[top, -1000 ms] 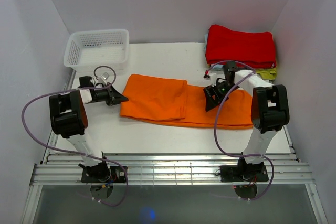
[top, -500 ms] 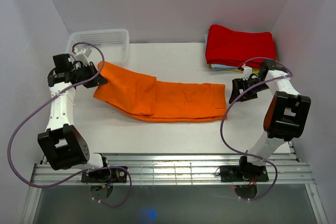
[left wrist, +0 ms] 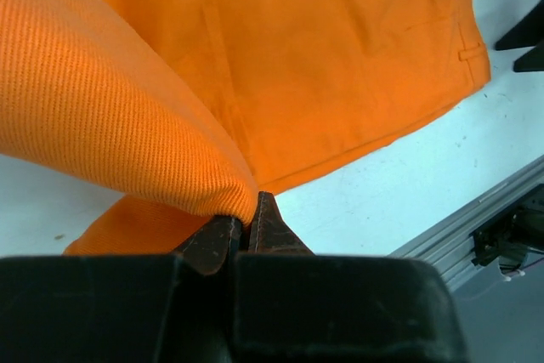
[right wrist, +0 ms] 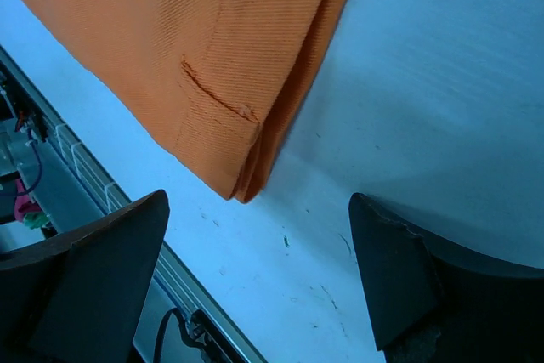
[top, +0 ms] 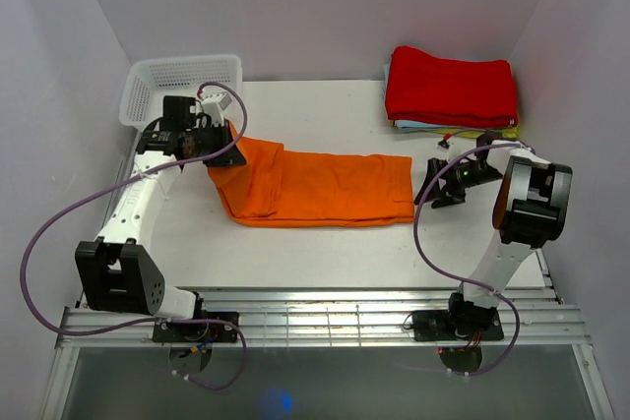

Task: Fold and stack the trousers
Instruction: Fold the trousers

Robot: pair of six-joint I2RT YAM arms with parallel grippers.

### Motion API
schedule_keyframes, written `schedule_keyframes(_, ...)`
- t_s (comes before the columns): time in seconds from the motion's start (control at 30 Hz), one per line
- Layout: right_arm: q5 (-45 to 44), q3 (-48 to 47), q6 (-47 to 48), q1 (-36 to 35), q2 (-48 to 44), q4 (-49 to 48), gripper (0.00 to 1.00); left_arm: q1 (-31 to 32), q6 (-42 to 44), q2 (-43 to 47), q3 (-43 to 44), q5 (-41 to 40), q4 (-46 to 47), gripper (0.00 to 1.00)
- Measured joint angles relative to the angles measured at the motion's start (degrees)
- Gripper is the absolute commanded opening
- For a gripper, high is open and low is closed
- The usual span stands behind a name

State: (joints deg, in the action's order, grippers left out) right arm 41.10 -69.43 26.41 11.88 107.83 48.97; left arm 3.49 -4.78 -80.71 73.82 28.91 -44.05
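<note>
The orange trousers (top: pixel 315 187) lie folded lengthwise across the middle of the white table, waistband end to the right. My left gripper (top: pixel 224 148) is shut on their left end, and a fold of the cloth (left wrist: pixel 127 125) rises from the pinched fingertips (left wrist: pixel 268 223) in the left wrist view. My right gripper (top: pixel 431 184) stands open just off the trousers' right edge, nothing between its fingers (right wrist: pixel 110 261). The trousers' near corner (right wrist: pixel 238 167) lies ahead of it on the table in the right wrist view.
A white basket (top: pixel 182 89) stands at the back left, right behind my left gripper. A folded red cloth (top: pixel 451 86) lies on a stack at the back right. The metal rail (top: pixel 315 317) runs along the near table edge.
My left gripper has lifted the trousers' left end higher. My right gripper has opened wider and now stands just off the right edge.
</note>
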Motion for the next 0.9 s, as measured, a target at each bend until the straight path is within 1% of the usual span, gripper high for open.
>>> schedule_keyframes(0.07, 1.29, 1.55, -1.42, -0.61, 0.37, -1.27, 0.92, 2.23, -1.51, -0.09, 0.0, -0.66, 0.59, 0.0)
schedule_keyframes(0.13, 3.06, 2.89, -3.82, -1.25, 0.42, -2.97, 0.89, 4.61, -3.34, -0.46, 0.0, -1.79, 1.25, 0.0)
schedule_keyframes(0.2, 4.28, 3.61, -5.97, -1.55, 0.59, -5.11, 0.76, 6.95, -5.29, -1.09, 0.0, -3.89, 2.19, 0.0)
schedule_keyframes(0.23, 4.52, 3.74, -7.17, -1.77, 0.98, -6.12, 0.68, 8.5, -6.21, -1.55, 0.0, -5.11, 2.8, 0.0)
schedule_keyframes(0.27, 4.7, 3.76, -8.2, -2.01, 1.68, -7.19, 0.57, 10.43, -7.26, -2.21, 0.04, -6.62, 3.32, 0.0)
schedule_keyframes(0.3, 5.18, 3.76, -9.11, -2.14, 2.56, -8.35, 0.37, 12.35, -8.24, -2.86, 0.2, -8.22, 3.72, 0.0)
schedule_keyframes(0.4, 5.11, 4.33, -11.61, -3.21, 4.92, -11.67, 0.08, 19.02, -10.99, -6.54, 1.95, -12.35, 4.28, 0.0)
schedule_keyframes(0.5, 5.86, 4.85, -13.77, -4.0, 5.55, -12.79, 0.08, 23.87, -13.42, -11.06, 4.17, -15.08, 4.44, 0.0)
schedule_keyframes(0.63, 7.08, 5.92, -14.86, -4.33, 5.38, -14.75, 0.08, 28.48, -16.96, -17.44, 7.34, -17.4, 5.03, 0.0)
schedule_keyframes(0.9, 8.22, 7.06, -15.1, -4.39, 5.07, -16.33, 0.08, 37.07, -24.15, -27.23, 15.39, -17.81, 7.45, 0.0)
